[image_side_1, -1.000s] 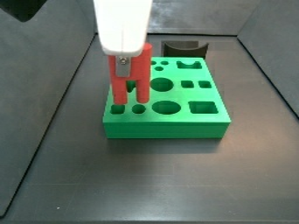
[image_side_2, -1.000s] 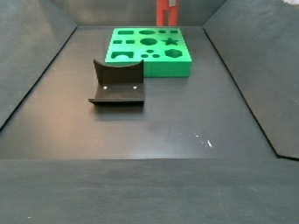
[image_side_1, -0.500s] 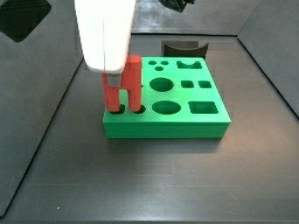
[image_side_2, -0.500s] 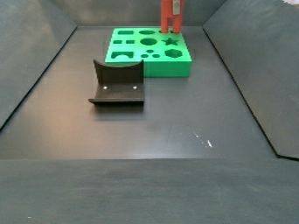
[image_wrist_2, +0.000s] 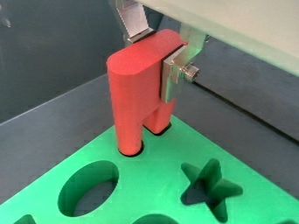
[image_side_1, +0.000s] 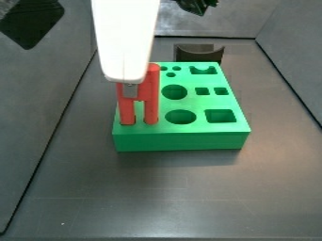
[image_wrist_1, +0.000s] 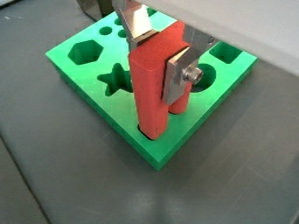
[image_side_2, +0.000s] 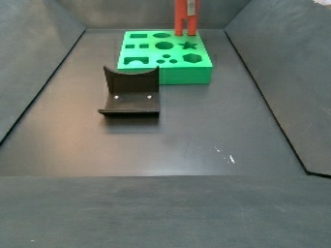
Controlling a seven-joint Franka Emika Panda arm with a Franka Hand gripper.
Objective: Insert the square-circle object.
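Note:
The square-circle object point(image_side_1: 137, 97) is a bright red piece of two tall pegs. It stands upright with both peg ends down in holes at a corner of the green block point(image_side_1: 176, 141). It also shows in both wrist views point(image_wrist_1: 156, 96) point(image_wrist_2: 135, 92) and, far off, in a side view point(image_side_2: 187, 19). My gripper point(image_wrist_1: 162, 48) is straight above the block and shut on the upper part of the piece. One silver finger point(image_wrist_1: 181, 74) lies flat on its side. The gripper also shows in a wrist view point(image_wrist_2: 158, 48) and in a side view point(image_side_1: 134, 83).
The green block point(image_side_2: 165, 77) has several other shaped holes, among them a star point(image_wrist_1: 114, 80) and a large circle point(image_wrist_2: 84, 185). The dark fixture point(image_side_2: 130, 93) stands on the floor beside the block, also seen in a side view point(image_side_1: 198, 51). Dark walls enclose the floor.
The gripper has come down with the red piece. Its pegs hung just above the block a second ago and now sit in the holes. It has shifted slightly sideways since half a second ago.

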